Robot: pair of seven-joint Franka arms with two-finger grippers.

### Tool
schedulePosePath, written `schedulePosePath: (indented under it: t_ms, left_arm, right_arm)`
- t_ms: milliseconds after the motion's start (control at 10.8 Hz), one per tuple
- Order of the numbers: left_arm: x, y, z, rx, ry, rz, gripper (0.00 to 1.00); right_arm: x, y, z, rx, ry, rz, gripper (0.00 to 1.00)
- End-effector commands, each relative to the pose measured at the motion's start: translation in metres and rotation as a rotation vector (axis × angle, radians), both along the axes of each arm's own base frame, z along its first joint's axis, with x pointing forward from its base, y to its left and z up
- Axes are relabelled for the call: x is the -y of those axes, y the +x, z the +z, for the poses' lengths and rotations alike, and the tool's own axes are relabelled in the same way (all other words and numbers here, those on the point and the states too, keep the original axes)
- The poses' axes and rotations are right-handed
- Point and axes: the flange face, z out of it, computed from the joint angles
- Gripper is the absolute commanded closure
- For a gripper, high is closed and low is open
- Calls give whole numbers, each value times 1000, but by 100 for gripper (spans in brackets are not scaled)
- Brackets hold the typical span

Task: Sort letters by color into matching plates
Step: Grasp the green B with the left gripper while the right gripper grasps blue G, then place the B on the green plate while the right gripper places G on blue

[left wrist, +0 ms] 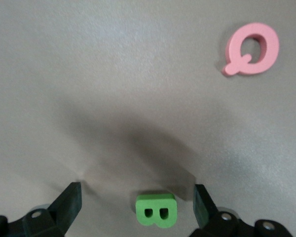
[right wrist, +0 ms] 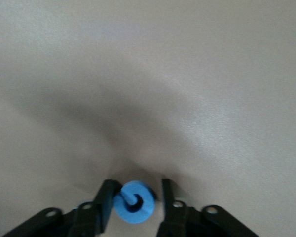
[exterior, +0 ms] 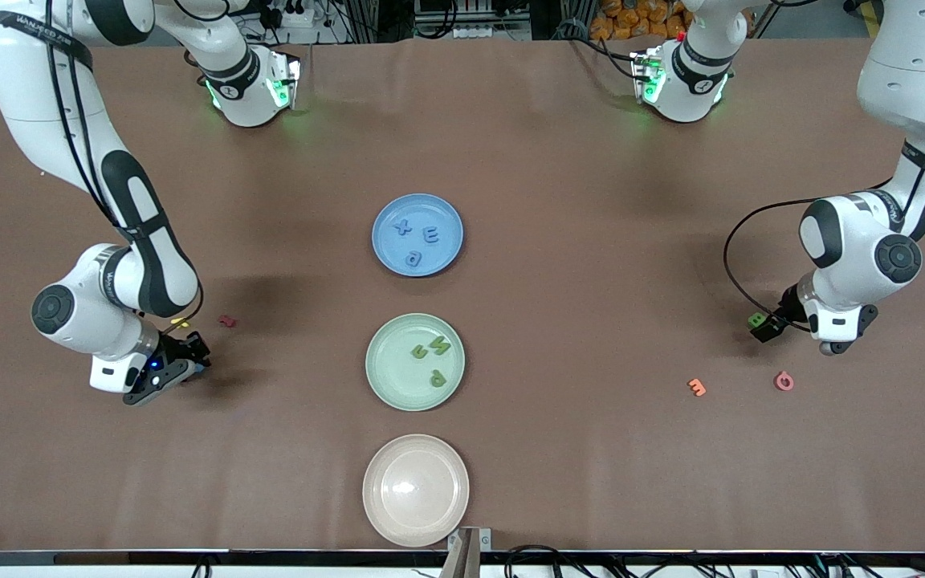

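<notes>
My left gripper [exterior: 766, 327] is low at the left arm's end of the table, open wide [left wrist: 136, 189], with a green letter B [left wrist: 156, 211] lying on the table between its fingers, touching neither. My right gripper [exterior: 196, 355] is down at the table at the right arm's end. Its fingers stand narrowly apart [right wrist: 137, 185] around a round blue letter [right wrist: 134, 201]: one finger touches it and a small gap shows at the other. The blue plate [exterior: 386, 253] holds three blue letters. The mint green plate [exterior: 386, 385] holds three green letters.
A cream plate [exterior: 415, 514] lies nearest the front camera. A yellow letter [exterior: 180, 323] and a dark red letter [exterior: 227, 321] lie beside my right gripper. An orange letter [exterior: 697, 387] and a pink letter [exterior: 784, 381] [left wrist: 251, 48] lie near my left gripper.
</notes>
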Motion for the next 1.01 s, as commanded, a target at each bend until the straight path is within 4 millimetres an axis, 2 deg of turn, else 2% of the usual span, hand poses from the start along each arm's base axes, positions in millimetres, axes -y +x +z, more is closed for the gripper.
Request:
schedulePosePath:
  t_ms: [0,277,553,646,738,922]
  left_arm:
    - [11,-7,7,19,-12,-5,0]
    - [13,-7,5,16,-13,-9,0]
    - [16,-8,1,10,-13,-17,0]
    - [16,-8,1,10,-13,-24,95]
    - [16,-7,1,10,-10,-36,100]
    - [16,-6,1,10,-10,-41,100]
  right_arm:
    - [3,-1,-6,-23,13,6,100]
    - [-11,1,3,-56,29,-37,100]
    - [-39,14,38,-153,73,-119,100]
    - [-53,17,49,-174,78,-149,100]
    - [-64,20,62,-175,79,-188,100]
    - [-101,19,72,-213,94,-272,100]
